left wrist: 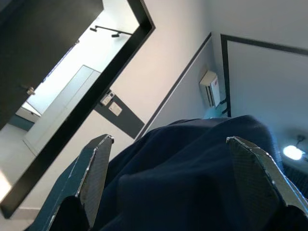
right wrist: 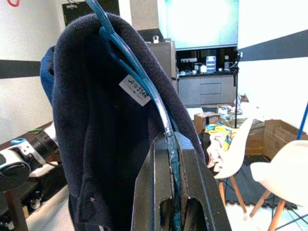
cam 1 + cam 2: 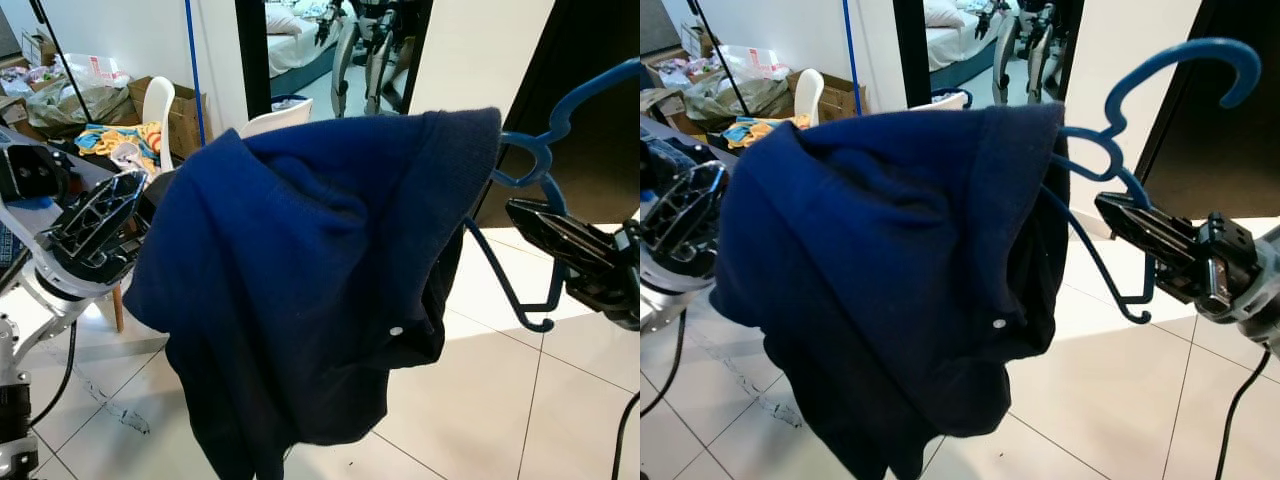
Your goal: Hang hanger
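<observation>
- The right hand [image 3: 1120, 215] is clenched on the blue hanger [image 3: 1160, 70] — its fingers pinch the frame just below the hook.
- A navy sweater [image 3: 320, 280] drapes over the hanger, held up above the tiled floor [image 3: 480, 400].
- The left hand [image 3: 95, 215] is released, fingers spread either side of the sweater's far shoulder.

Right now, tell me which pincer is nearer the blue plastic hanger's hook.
Right. The right pincer is shut on the blue plastic hanger just below its hook. The left pincer is open against the far side of the navy sweater.
</observation>
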Controlling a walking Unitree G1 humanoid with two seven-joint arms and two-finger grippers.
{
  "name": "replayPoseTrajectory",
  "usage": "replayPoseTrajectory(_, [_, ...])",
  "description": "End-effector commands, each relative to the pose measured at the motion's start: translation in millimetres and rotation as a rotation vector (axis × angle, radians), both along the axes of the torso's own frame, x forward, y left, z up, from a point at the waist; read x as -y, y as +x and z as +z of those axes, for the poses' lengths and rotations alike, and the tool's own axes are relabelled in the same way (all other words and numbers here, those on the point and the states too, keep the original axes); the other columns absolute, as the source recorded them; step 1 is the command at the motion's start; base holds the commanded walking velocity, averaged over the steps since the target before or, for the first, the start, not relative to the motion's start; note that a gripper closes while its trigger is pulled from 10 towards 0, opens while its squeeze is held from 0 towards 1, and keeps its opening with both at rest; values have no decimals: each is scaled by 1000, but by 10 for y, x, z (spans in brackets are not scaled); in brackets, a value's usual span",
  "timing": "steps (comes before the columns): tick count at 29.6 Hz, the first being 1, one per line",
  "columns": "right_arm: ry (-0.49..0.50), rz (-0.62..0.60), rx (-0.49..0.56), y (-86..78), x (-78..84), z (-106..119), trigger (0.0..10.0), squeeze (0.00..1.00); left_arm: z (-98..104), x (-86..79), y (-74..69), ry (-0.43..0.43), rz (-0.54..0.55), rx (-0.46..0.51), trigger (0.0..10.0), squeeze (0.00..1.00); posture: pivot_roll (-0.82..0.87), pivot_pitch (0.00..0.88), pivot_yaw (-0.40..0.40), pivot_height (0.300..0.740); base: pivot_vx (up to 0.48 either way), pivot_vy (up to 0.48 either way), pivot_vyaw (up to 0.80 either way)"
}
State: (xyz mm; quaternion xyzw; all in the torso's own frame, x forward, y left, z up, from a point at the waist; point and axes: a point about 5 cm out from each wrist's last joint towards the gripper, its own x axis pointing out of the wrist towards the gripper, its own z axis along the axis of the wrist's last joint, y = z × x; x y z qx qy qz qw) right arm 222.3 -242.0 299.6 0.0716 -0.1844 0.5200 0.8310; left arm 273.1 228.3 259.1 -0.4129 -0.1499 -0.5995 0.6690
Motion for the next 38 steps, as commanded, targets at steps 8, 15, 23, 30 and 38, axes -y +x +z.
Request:
replayPoseTrajectory(8, [25, 44, 57, -39, -46, 91, 10000, 0, -198, -14, 51, -1, -8, -101, 10000, 0, 8, 102, 18, 740, 0, 0, 0])
replayPoseTrajectory(15, [19, 53, 59, -44, -77, 100, 10000, 0, -192, -6, 36, -44, -62, -115, 10000, 0, 6, 98, 19, 740, 0, 0, 0])
replayPoseTrajectory(23, [13, 56, 56, -39, -100, 97, 10000, 0, -216, 102, -3, -36, -160, -133, 10000, 0, 8, 93, 21, 740, 0, 0, 0])
replayPoseTrajectory(30, [8, 56, 53, -26, -119, 91, 10000, 0, -236, 154, -29, -17, -218, -149, 10000, 0, 9, 92, 20, 740, 0, 0, 0])
replayPoseTrajectory(38, [9, 46, 52, -9, -118, 95, 10000, 0, -292, 258, -92, 67, -304, -191, 10000, 0, 10, 99, 22, 740, 0, 0, 0])
